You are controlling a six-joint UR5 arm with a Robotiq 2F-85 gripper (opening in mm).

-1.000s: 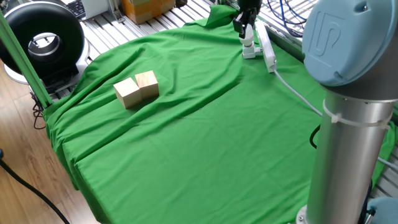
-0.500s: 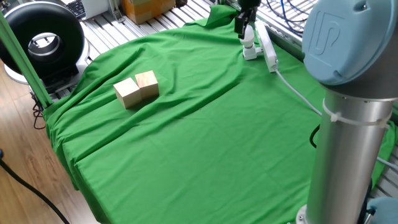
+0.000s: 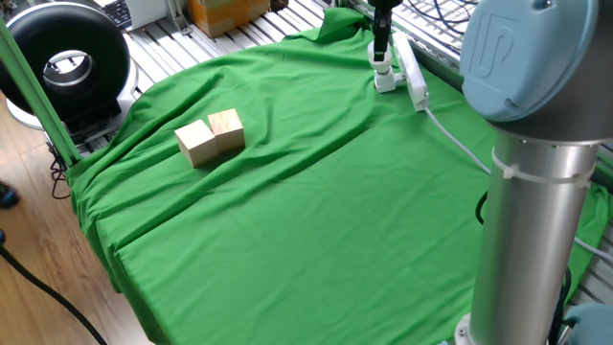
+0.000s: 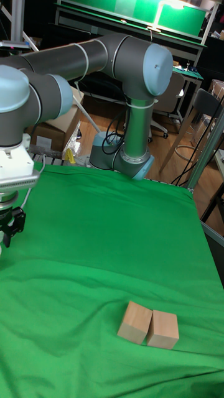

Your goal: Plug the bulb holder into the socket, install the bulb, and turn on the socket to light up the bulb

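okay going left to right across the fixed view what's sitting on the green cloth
The two wooden blocks, touching each other → the bulb holder, with the gripper directly above it → the socket along the cloth's far right edge.

The UR5 arm [image 4: 93, 53] is built of smooth silver-grey aluminium tubes joined by bulky rounded joints. Each joint carries a pale blue-grey round cap [image 3: 522, 53]; the cap at the near right of the fixed view bears an embossed logo. A thin white band [image 3: 522, 182] circles the upright tube just below that joint. In the tall fixed view the base [image 4: 121, 163] at the far edge of the table is pale blue too. At the left, a white boxy wrist block [image 4: 15, 171] sits above the small black gripper [image 4: 9, 231], with a thin cable hanging beside it.
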